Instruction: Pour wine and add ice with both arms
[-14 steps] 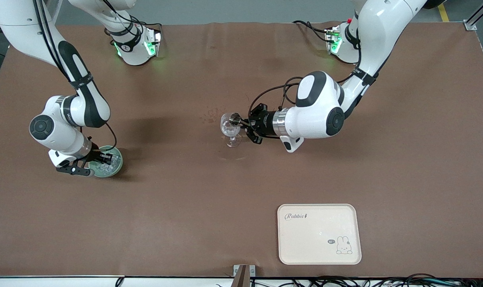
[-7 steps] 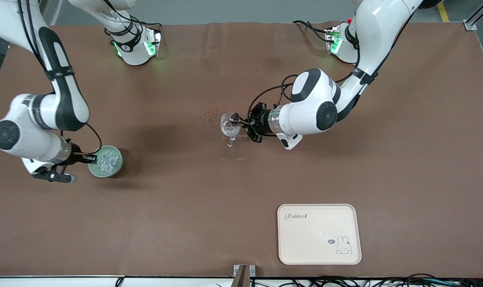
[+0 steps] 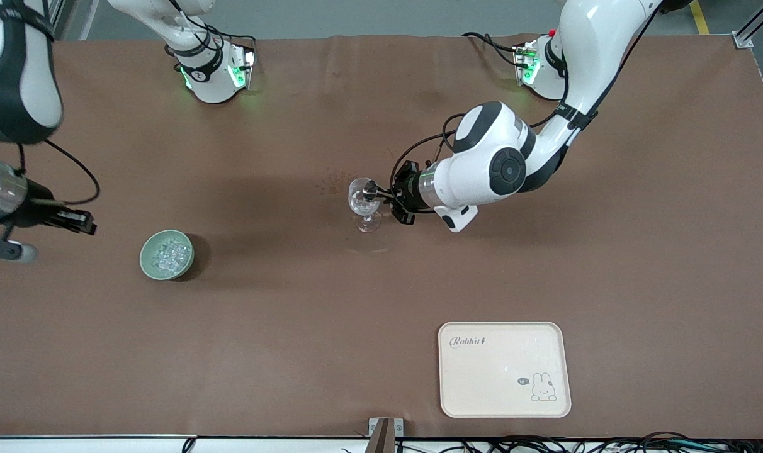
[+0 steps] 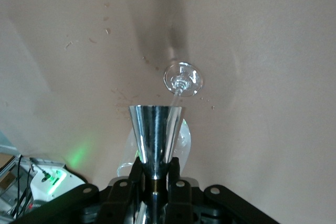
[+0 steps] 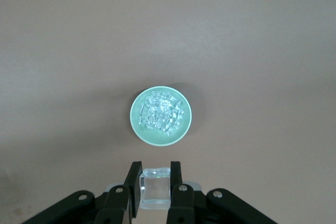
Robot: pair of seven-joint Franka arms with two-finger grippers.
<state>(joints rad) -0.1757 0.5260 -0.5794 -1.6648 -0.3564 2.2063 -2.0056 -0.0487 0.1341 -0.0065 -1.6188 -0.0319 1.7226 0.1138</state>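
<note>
We see the right gripper [image 5: 155, 187] up in the air at the right arm's end of the table, its fingers clamped on one clear ice cube [image 5: 155, 188]. Directly below it the green bowl [image 5: 135, 124] stands on the brown table [image 3: 293, 327], heaped with the ice [image 5: 160, 115]. The left gripper [image 4: 155, 174] is closed on a small metal cup [image 4: 156, 132], tipped over the rim of the wine glass [image 3: 362, 202], which stands upright near the table's middle. Something clear lies in the glass bowl; we cannot tell whether it is liquid or ice. A cream tray [image 3: 463, 390] with a rabbit print lies nearer the front camera, toward the left arm's end, well apart from the glass
</note>
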